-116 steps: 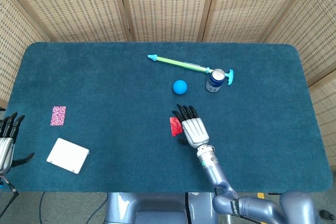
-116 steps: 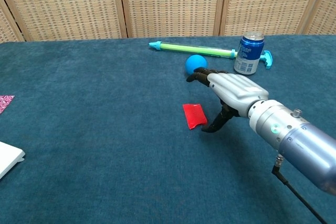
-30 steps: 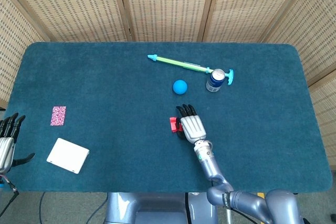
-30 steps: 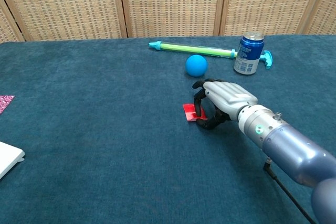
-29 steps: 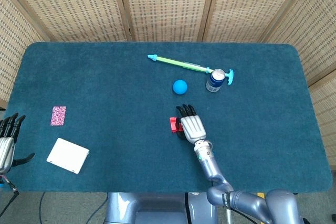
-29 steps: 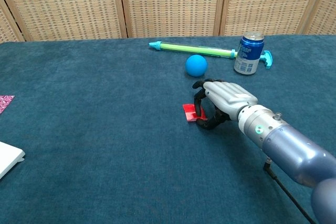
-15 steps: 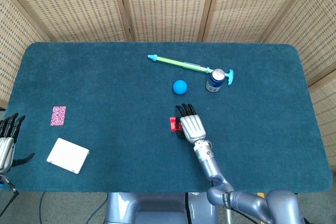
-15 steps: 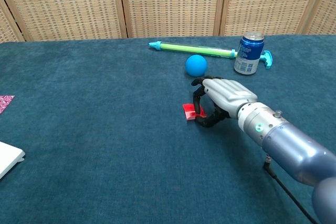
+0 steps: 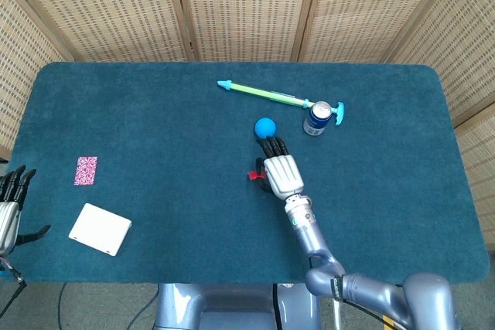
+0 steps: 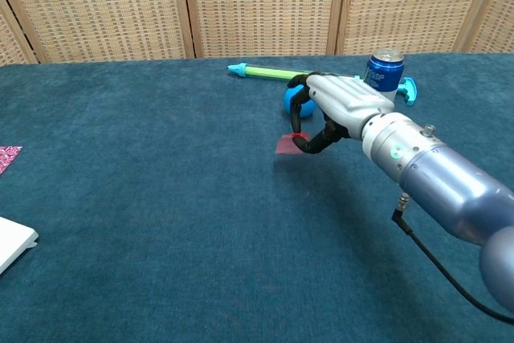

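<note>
**Red card pinched clear of the cloth**

Small flat red card (image 10: 287, 144) hangs from the right hand (image 10: 337, 106), caught at one edge between the thumb and the curled dark fingers (image 10: 302, 110). In the chest view the card tilts and its lower edge seems to float above the dark teal cloth-covered surface (image 10: 144, 198), which suits a thin thing: it can only be nipped by an edge, so the rest of it dangles below the grip. From the head view only a sliver of red (image 9: 253, 175) shows to the left of the fingers, the palm (image 9: 281, 175) covering most of it.

Just beyond the fingertips sits the small blue ball (image 9: 265, 127); in the chest view the hand partly hides it, and whether the fingertips brush it is hard to tell. Further past the fingers, and to their right, stands the upright blue drinks can (image 10: 385, 73), with the long green and turquoise plastic syringe-like toy (image 9: 263, 93) lying flat behind it, its turquoise handle poking out at the can's far side.

Far off to the left of the fingers, at the surface's near left corner, the left hand (image 9: 9, 200) waits at the edge with its fingers spread and nothing in them. Nearest it lie a flat white square pad (image 9: 100, 229) and a small pink patterned card (image 9: 86, 170), both flat on the cloth and apart from each other.
</note>
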### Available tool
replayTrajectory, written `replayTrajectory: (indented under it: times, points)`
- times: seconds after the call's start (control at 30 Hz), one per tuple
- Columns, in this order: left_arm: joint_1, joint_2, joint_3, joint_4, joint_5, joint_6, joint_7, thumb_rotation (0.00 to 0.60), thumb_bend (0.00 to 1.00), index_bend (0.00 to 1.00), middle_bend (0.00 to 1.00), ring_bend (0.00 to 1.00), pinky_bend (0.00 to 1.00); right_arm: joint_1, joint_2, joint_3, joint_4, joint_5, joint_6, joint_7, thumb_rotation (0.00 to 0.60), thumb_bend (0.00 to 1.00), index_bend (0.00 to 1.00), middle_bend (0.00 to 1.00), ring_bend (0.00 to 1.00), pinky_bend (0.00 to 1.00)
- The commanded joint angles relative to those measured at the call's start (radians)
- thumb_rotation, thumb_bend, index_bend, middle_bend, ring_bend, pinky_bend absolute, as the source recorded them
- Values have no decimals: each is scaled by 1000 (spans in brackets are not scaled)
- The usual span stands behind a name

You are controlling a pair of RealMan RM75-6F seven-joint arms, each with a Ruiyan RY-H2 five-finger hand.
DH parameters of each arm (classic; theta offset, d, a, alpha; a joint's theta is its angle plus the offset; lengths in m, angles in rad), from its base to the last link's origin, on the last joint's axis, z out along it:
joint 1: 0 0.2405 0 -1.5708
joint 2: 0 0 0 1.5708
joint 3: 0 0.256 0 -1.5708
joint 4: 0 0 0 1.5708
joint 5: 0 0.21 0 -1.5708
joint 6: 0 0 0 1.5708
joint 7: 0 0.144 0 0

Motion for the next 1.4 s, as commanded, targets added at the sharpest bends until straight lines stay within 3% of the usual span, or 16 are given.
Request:
replayTrajectory:
  times: [0.03,0.27,0.53,0.97,1.4]
  points:
    - [0,1,0,2,0,0,-4,600,122,0,0,0,37,1,36,16,-51,-5,30,-27,600,561,639,189,0,0]
    - [3,5,3,-6,14,11,-6,600,122,0,0,0,37,-47,137,22,-198,2,87,-37,600,557,637,188,0,0]
    - [11,5,15,-22,45,32,10,600,122,0,0,0,37,-166,292,16,-446,44,103,165,600,560,637,188,0,0]
    - [25,4,27,-37,91,74,31,600,123,0,0,0,37,-298,451,-104,-771,25,79,383,600,559,639,188,0,0]
    - [42,11,39,-53,140,115,33,600,122,0,0,0,37,-384,608,-213,-901,-128,90,573,600,560,641,188,0,0]
